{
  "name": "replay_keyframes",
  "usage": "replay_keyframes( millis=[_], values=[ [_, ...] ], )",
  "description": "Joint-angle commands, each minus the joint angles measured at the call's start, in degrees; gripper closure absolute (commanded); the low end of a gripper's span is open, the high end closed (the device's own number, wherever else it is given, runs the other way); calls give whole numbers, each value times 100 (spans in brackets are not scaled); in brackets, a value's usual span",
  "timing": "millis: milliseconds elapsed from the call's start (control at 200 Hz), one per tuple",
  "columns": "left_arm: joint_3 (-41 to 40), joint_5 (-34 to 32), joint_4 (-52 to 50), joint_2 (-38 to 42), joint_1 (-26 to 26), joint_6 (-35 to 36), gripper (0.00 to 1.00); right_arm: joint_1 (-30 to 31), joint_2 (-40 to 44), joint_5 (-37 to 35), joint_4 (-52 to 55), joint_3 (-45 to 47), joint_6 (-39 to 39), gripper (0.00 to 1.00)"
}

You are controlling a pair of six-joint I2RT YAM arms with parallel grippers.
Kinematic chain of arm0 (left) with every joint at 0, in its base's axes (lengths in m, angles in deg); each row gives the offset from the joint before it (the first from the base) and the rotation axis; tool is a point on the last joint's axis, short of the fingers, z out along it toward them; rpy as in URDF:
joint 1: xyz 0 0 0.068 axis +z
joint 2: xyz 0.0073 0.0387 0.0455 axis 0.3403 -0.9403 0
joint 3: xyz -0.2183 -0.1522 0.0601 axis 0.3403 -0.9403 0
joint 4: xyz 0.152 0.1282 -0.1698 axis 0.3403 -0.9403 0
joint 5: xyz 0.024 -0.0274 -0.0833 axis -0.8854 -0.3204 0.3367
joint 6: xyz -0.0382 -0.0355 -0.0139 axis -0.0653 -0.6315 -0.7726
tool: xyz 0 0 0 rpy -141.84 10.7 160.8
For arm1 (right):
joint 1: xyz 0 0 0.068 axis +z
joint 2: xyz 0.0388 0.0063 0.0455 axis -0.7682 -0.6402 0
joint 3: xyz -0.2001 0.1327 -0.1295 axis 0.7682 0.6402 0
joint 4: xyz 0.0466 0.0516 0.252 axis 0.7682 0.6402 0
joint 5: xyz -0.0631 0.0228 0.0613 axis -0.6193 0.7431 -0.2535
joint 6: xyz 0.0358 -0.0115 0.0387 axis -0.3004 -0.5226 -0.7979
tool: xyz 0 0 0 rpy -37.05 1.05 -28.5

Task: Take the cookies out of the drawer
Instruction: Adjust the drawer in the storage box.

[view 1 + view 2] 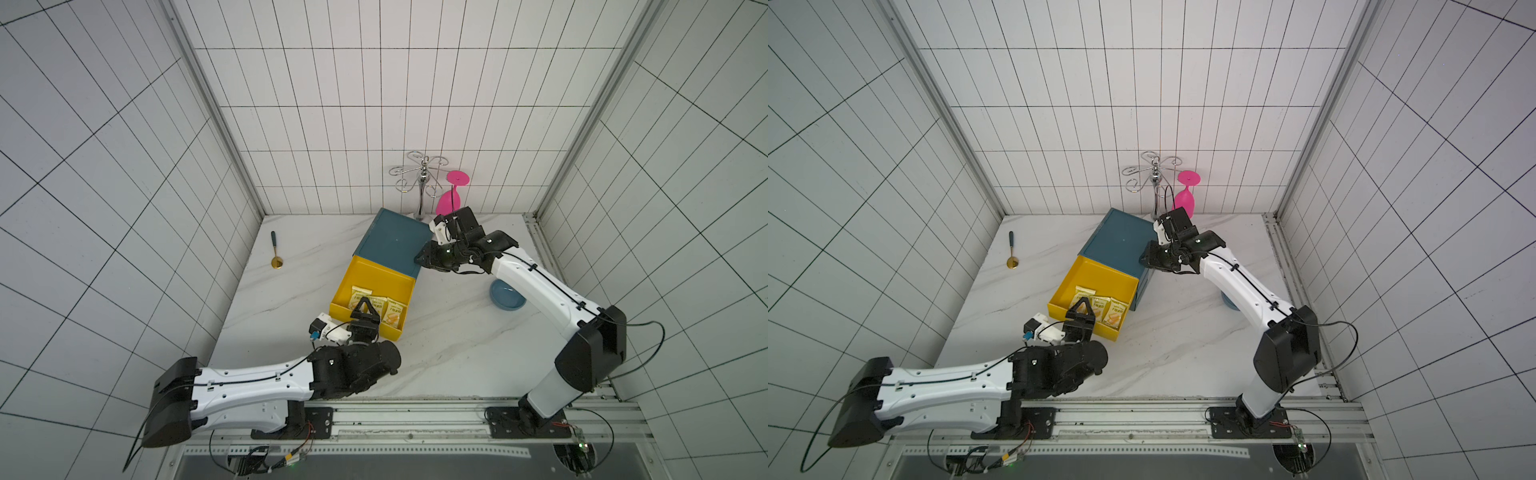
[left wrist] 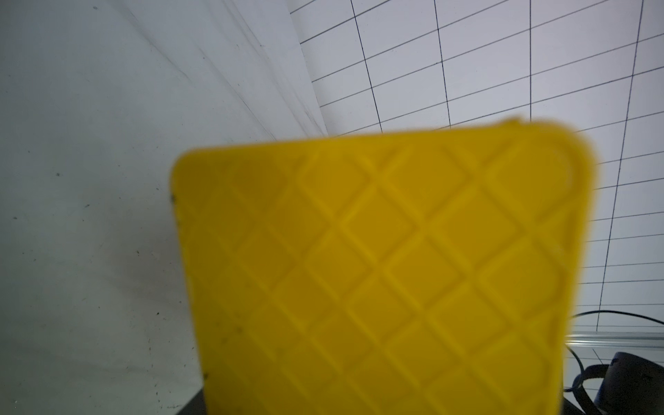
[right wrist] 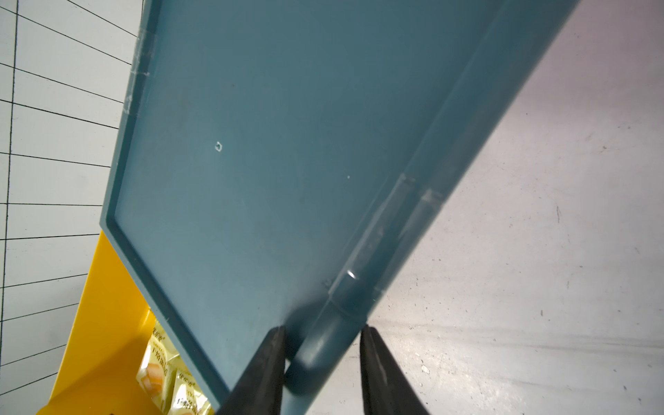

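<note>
Spreading across the lower middle of both top views, the white marble tabletop carries everything. Centre frame sits a teal cabinet, turned askew, with its yellow drawer pulled out toward the lower left. The right gripper meets the cabinet's right-hand corner. The right wrist view shows it narrowly parted astride that corner, though I cannot tell whether it pinches the wall. The left gripper hangs over the drawer's front end, and it stands well open. A chrome rack stands behind the cabinet. A blue bowl peeks from under the right arm. A pink goblet is upside down just beside the rack. A blue-handled spoon lies at the left. Three yellow packets of cookies lie side by side in the drawer's front end, under the left gripper's tips.
</note>
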Motion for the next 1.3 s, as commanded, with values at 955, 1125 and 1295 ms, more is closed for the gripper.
replay_keyframes(
  millis=[955,1125,1295],
  values=[
    [-1539,1877,2389,1390,1158,2028,2,104,-344,-134,1127,-280,314,54],
    [-1575,1810,2383,1491,1158,2080,2,104,-357,-94,1125,-296,314,53],
    [-1686,1848,2889,1370,1160,2220,2,104,-341,-76,1126,-314,340,53]
  ],
)
